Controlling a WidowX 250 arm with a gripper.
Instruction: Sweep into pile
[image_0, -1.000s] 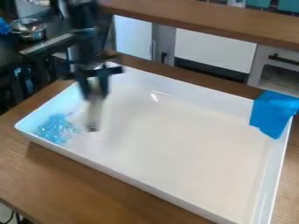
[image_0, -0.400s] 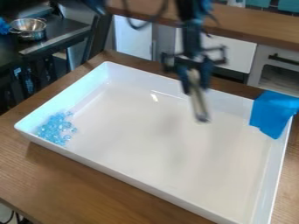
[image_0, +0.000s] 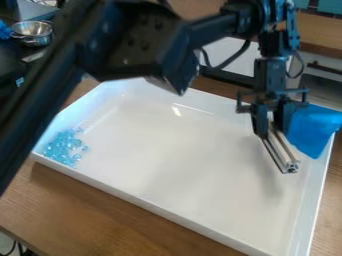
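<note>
Over the white tray (image_0: 167, 150), near the blue cloth (image_0: 312, 129), the gripper (image_0: 273, 129) grips a metal bar (image_0: 282, 153) between parted fingers. Blue beads (image_0: 65, 147) lie opposite.

Bright, diffuse light falls on the white tray (image_0: 194, 150), with a small sharp glare near its far wall, while the robot arm (image_0: 137, 42) is mostly dark with faint highlights. Soft-edged shadows lie on the tray floor, and a darker one runs along its near side on the wooden table (image_0: 87, 215). Glints show on the beads (image_0: 65, 147), metal bar (image_0: 284, 157) and metal bowl (image_0: 33, 32)
</note>
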